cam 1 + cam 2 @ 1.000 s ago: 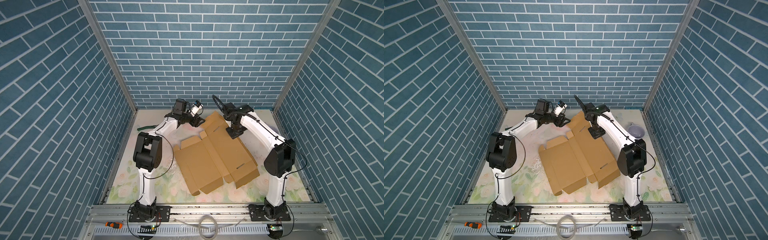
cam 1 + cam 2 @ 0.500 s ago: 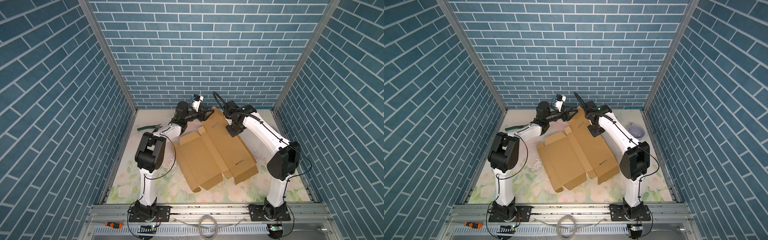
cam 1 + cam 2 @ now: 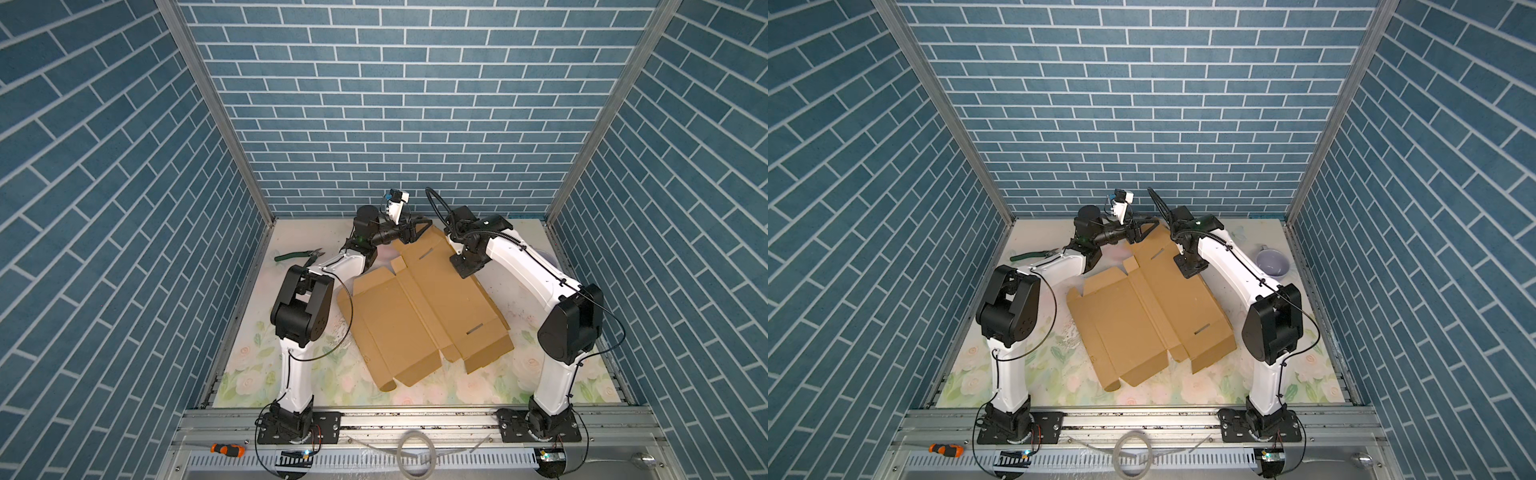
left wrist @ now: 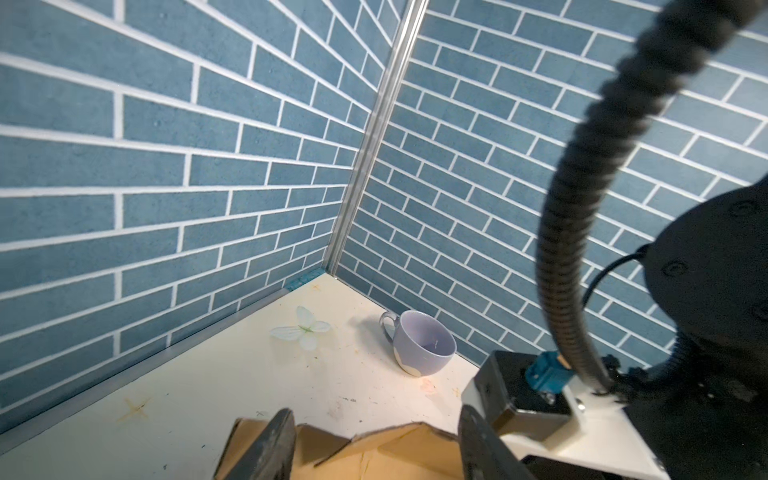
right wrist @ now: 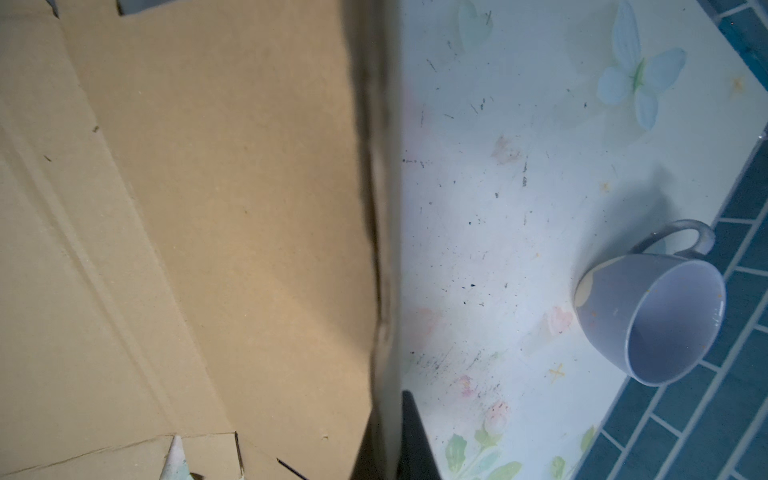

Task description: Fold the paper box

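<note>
The paper box (image 3: pixel 415 316) (image 3: pixel 1142 324) is a flat brown die-cut cardboard sheet lying on the floral table in both top views. My left gripper (image 3: pixel 419 229) (image 4: pixel 376 436) reaches over its far end, open, with the jagged edge of a far flap (image 4: pixel 374 451) between the two dark fingers (image 4: pixel 270 449) and no contact visible. My right gripper (image 3: pixel 464 269) (image 5: pixel 386 440) points down at the sheet's right far edge. It is shut on a raised thin side strip of the cardboard (image 5: pixel 208 208).
A purple mug (image 3: pixel 1272 264) (image 4: pixel 422 347) (image 5: pixel 652 316) stands near the right wall at the back. Green-handled cutters (image 3: pixel 297 254) lie at the back left. An orange screwdriver (image 3: pixel 226 449) rests on the front rail. Brick walls close three sides.
My left gripper has swung right and back to the sheet's far end, its jaws narrowing. The sheet has shifted slightly. The right gripper stays shut on the edge.
</note>
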### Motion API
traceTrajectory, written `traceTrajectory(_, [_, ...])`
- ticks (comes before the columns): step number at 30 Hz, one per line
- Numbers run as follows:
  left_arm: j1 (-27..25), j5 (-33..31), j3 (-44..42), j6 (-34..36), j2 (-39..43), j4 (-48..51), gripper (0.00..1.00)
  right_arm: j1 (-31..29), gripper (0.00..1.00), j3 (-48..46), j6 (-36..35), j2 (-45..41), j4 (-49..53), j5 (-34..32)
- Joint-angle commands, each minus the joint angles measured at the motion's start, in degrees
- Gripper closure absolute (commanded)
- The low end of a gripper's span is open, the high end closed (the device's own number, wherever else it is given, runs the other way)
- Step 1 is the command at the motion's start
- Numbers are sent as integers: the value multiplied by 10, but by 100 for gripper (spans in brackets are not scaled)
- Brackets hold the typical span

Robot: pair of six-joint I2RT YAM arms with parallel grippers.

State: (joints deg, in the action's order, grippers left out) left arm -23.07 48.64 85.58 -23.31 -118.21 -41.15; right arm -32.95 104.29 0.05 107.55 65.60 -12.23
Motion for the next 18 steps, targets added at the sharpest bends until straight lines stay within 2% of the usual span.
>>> traceTrajectory(1, [-4,50,19,-3,-26,-18,37,-2,95,-13,-26,-31,-16,30])
traceTrajectory(8, [-18,88,59,-31,-73,-19,39,1,95,-17,-26,-35,-22,29])
traceTrajectory(18, [-26,80,-34,-27,-36,-45,55,7,96,-7,-16,-30,-26,39])
